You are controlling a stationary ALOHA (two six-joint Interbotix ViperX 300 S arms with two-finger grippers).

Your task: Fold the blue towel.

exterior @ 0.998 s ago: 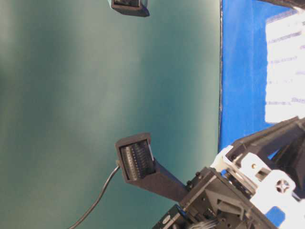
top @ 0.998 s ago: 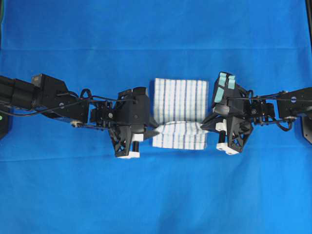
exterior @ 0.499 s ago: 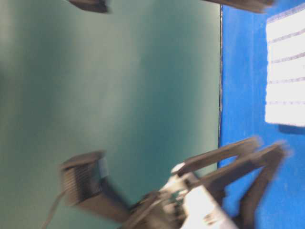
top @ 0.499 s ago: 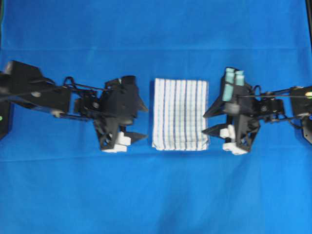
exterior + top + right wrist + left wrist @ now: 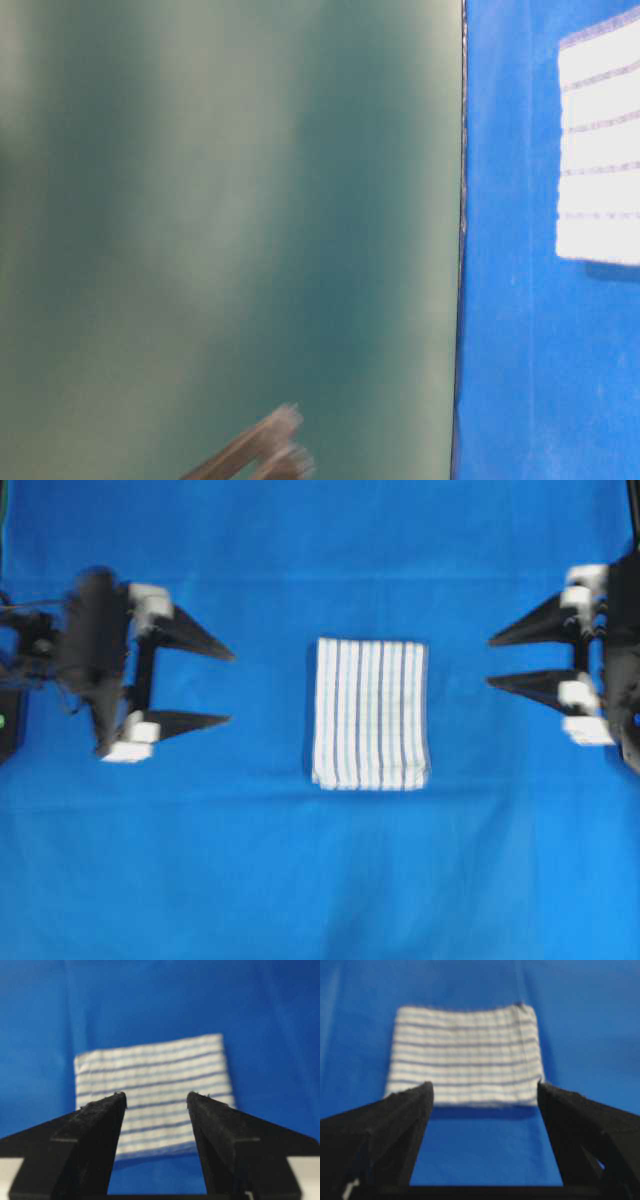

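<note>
Your towel [image 5: 370, 713] lies folded into a neat woven rectangle, white with thin blue stripes, flat in the middle of the plain blue cloth [image 5: 320, 880]. Its near edge looks thick and layered. Your left gripper [image 5: 225, 689] sits well off to one side with its black tapered fingers spread wide and empty. Your right gripper [image 5: 492, 661] is well apart on the other side, spread wide too, empty. Nothing stands between either one and the towel.
</note>
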